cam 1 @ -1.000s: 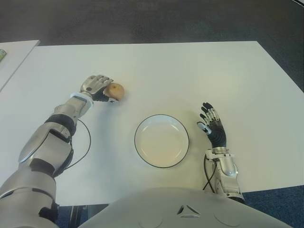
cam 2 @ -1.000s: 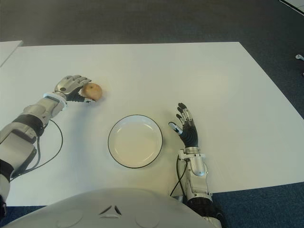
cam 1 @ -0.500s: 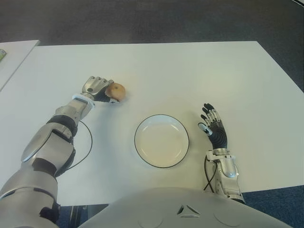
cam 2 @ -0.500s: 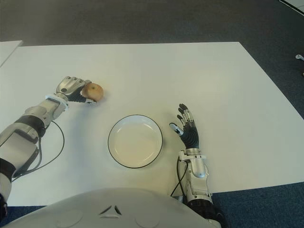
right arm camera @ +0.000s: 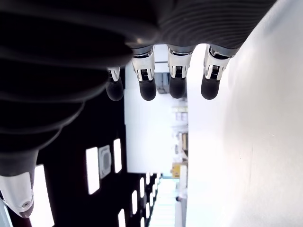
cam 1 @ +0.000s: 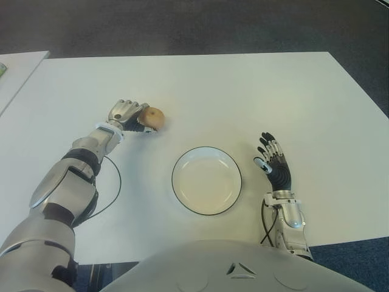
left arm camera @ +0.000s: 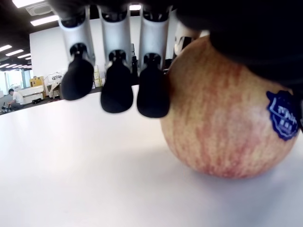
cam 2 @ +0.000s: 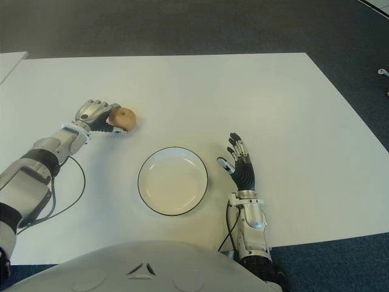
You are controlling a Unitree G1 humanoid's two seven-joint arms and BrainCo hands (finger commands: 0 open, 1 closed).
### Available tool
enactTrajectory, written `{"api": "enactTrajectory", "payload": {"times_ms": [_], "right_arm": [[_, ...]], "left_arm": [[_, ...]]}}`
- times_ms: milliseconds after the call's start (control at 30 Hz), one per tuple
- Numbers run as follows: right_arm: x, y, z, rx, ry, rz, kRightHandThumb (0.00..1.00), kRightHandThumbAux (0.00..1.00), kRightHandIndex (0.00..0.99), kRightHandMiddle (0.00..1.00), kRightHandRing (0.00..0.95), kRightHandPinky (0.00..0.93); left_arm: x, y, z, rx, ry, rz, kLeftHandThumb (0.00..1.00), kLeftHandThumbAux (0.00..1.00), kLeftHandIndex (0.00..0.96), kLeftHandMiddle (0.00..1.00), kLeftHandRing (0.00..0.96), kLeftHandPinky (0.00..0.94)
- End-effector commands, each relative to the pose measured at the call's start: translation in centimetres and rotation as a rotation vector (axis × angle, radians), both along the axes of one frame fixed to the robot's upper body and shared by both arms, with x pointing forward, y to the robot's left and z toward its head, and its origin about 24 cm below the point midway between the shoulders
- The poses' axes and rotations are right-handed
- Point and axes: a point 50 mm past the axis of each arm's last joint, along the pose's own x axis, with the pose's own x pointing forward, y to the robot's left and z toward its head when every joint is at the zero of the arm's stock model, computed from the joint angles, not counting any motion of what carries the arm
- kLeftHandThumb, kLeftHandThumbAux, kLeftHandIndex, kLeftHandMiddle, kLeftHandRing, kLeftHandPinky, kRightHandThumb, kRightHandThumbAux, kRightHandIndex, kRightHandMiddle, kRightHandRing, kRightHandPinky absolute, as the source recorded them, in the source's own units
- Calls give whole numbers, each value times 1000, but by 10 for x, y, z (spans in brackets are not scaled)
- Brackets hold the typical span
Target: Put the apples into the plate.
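Left hand [cam 1: 126, 114] has the apple [cam 1: 152, 118] between thumb and index finger, still on the table [cam 1: 243, 97] up-left of the plate [cam 1: 206, 180], while right hand [cam 1: 275, 166] is sitting slack, fingers spread, right of the plate.

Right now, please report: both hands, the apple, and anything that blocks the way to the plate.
Left thumb and index finger at apple, apple on table. Right hand open, right of plate. Plate empty, path clear.
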Motion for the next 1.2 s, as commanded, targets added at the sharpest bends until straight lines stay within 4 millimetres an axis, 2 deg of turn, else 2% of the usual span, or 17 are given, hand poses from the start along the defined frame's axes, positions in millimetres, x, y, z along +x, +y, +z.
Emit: {"api": "enactTrajectory", "payload": {"times_ms": [33,700,1033,1200], "right_arm": [[-38,1,-44,52,290,-38,78,563,0,0,0,0],[-37,0,-46,61,296,-38,78,563,0,0,0,0],[-38,-1,-47,55,300,-39,76,572,0,0,0,0],[-38,0,-48,44,308,-36,74,569,0,0,0,0]], "left_arm": [[-8,-2,-12,-13,52,-4,722,698,444,770,756,743],[-8,-2,-8,-34,-6,-18,723,697,444,772,756,745],[5,3,25,-56,-139,-47,721,698,444,774,752,729],[6,0,38,-94,-204,-71,722,698,443,782,759,754]]}}
